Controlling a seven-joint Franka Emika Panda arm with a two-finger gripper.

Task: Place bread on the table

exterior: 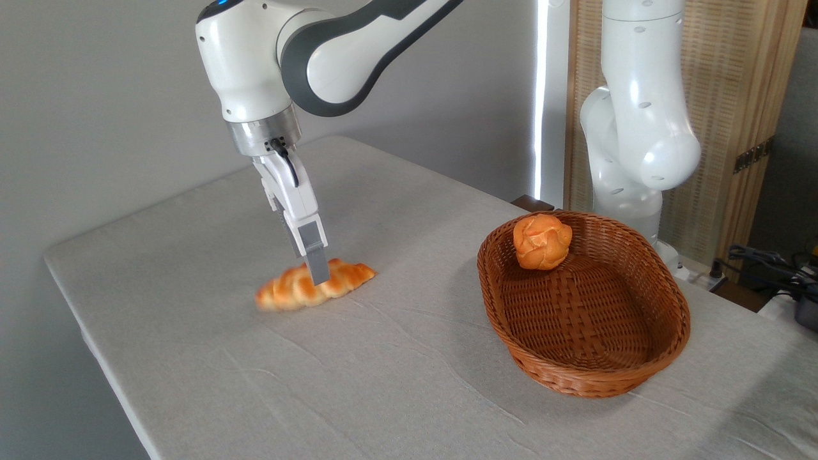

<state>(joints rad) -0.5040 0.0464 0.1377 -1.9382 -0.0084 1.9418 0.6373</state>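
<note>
The bread [285,291], a long braided golden-orange loaf, is low down at the grey-clothed table [383,383], left of the middle. Its left end looks blurred. My gripper [314,275] comes down from above and straddles the loaf's middle. The near grey finger [316,259] covers the loaf's front side, and the far finger is hidden behind it. The jaws are wide open around the loaf. I cannot tell whether the loaf rests fully on the cloth or hangs just above it.
A brown oval wicker basket [664,332] stands on the table's right part with a round orange knotted bun [542,240] leaning on its far-left inner wall. The arm's white base [632,147] rises behind the basket. Cables [767,262] lie at the far right.
</note>
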